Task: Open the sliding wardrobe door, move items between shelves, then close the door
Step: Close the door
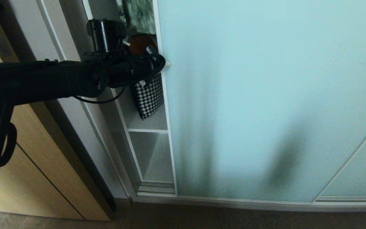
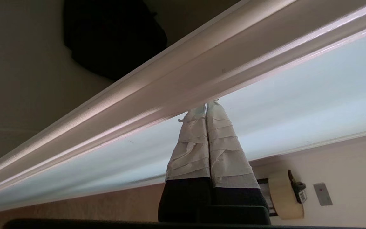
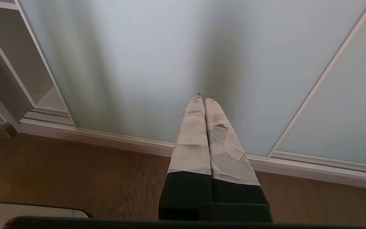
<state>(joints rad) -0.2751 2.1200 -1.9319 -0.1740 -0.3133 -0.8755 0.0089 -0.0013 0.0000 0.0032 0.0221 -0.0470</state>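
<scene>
Partly open sliding wardrobe door (image 1: 265, 95) | shelves (image 1: 148, 129): houndstooth bag (image 1: 149, 98) on upper, lower bare | left gripper (image 2: 206, 106) pinched closed at door edge | right gripper (image 3: 202, 99) closed, empty.

Head camera looks down at the sliding wardrobe door (image 1: 265, 95); both wrist cameras face it close.

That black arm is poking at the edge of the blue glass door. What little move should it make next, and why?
Probably push the sliding wardrobe door sideways, further closed. The left gripper, fingers shut, sits at the door's frame edge, and only a narrow gap shows the shelves.
</scene>
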